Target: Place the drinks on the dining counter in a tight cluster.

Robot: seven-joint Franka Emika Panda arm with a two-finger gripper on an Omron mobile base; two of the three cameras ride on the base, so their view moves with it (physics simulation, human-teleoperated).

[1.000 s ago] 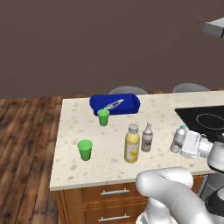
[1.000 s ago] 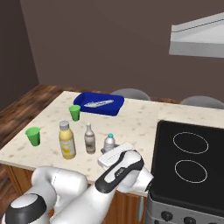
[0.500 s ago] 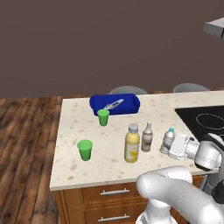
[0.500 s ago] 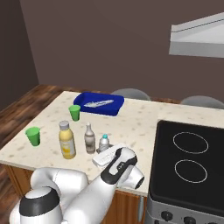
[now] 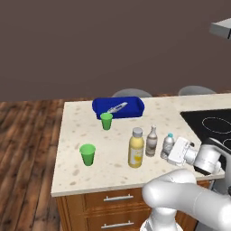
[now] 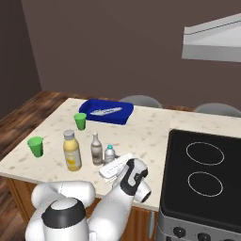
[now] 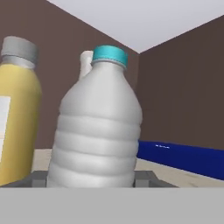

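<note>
Gripper (image 5: 173, 153) low over the dining counter (image 5: 76, 135), near its front edge, my fingers (image 7: 39, 179) either side of the water bottle (image 5: 168, 144), clamped on its base. Water bottle stands upright, long axis vertical, blue cap up. Just beside it stand the slim brownish bottle (image 5: 152, 141) and the yellow juice bottle (image 5: 136, 147), both upright, necks up, all near the front edge, left of the cooktop (image 5: 212, 124).

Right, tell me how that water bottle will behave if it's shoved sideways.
The water bottle is taller than wide, so it may tip rather than slide. Its ribbed body looks like thin plastic, probably light. Being round, it would likely roll if it fell over on the counter.
</note>
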